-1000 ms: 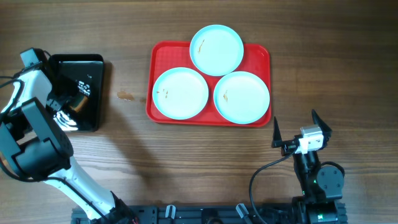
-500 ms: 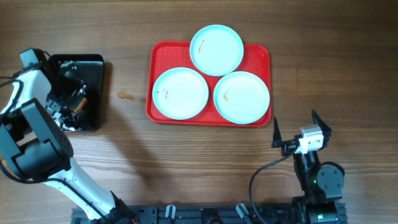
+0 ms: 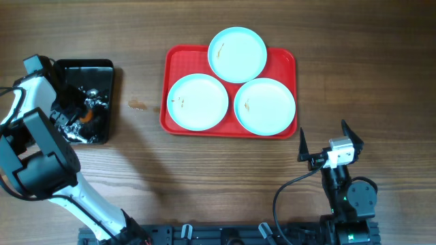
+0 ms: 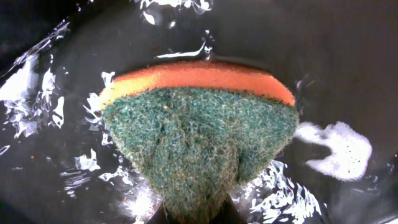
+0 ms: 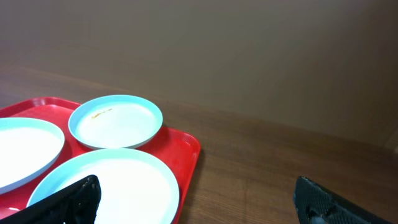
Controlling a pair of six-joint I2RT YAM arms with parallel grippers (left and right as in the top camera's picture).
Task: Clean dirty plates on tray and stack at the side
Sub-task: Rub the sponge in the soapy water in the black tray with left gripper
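Note:
Three pale blue plates lie on the red tray point(image 3: 177, 58): one at the back point(image 3: 237, 54), one front left point(image 3: 197, 102), one front right point(image 3: 265, 105), each with a small brown smear. My left gripper point(image 3: 80, 112) is down in the black tray point(image 3: 102, 71) of water, shut on a sponge point(image 4: 199, 134) with a green scouring face and an orange layer. My right gripper point(image 3: 321, 144) is open and empty near the table's front, to the right of the red tray point(image 5: 189, 149); its view shows the back plate point(image 5: 115, 121) and the front right plate point(image 5: 118, 186).
A small brown stain point(image 3: 138, 105) marks the wooden table between the black tray and the red tray. Water glints in the black tray point(image 4: 56, 106) around the sponge.
My left gripper has shifted a little inside the black tray and the water's glints have moved. The right arm and the plates have not moved.

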